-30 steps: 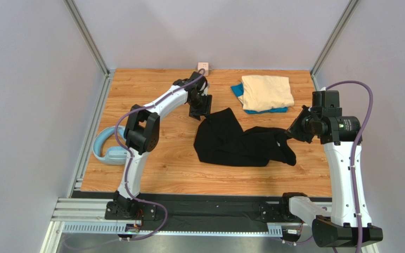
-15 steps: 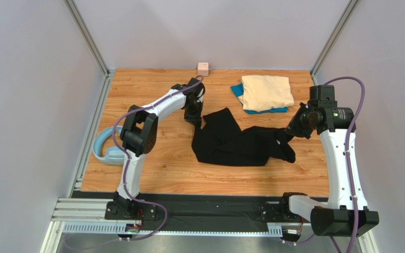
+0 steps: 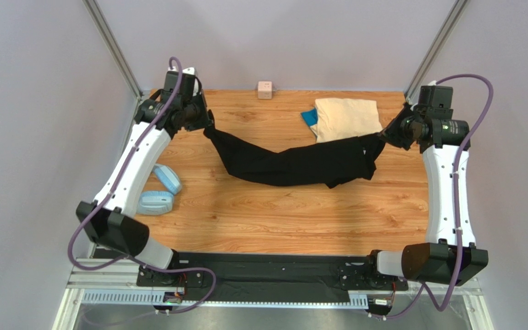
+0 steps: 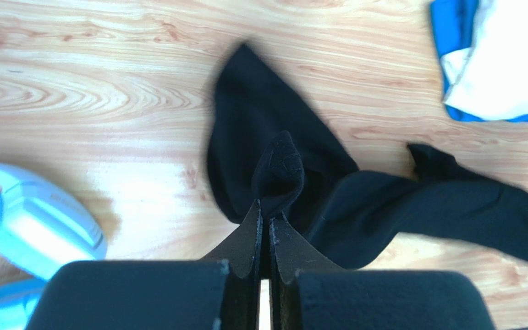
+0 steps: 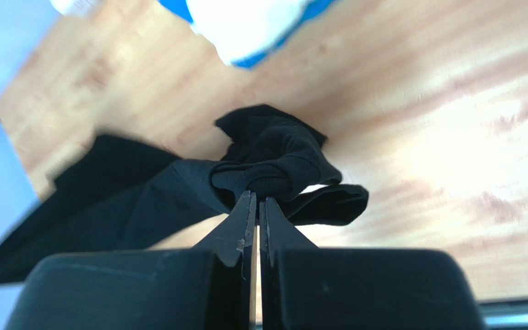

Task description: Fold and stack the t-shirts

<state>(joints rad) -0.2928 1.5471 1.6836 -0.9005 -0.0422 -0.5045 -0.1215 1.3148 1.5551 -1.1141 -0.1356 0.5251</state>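
Warm wood-grain planks make up the table [image 3: 280, 220], boxed in by pale grey walls [image 3: 280, 41], with slanted aluminium posts [image 3: 112, 48] at the far corners and a black rail [image 3: 267, 265] along the near edge. Across the far half hangs the plain black t-shirt [image 3: 294, 165] of soft cloth, strung like a hammock. Its left end is pinched in the left gripper [image 3: 207, 128] near the far-left corner, and its right end is bunched in the right gripper [image 3: 382, 135] by the right edge. Both wrist views show the jaws clamped almost flat together, with a wad of black fabric squeezed at the tips. The middle of the shirt sags low and casts a shadow on the wood — whether it touches the surface I cannot tell. Just behind its right end lies the folded cream-beige t-shirt [image 3: 346, 117], resting on the bright blue t-shirt [image 3: 308, 118], of which only a strip shows at the left edge from above. In that overhead view the black cloth's right end overlaps the near edge of this stack. A small pink cube [image 3: 265, 89] sits at the far edge, apart from the shirts. At the left side a pair of light-blue headphones lies on the wood — partly hidden under the white left arm [image 3: 136, 155].
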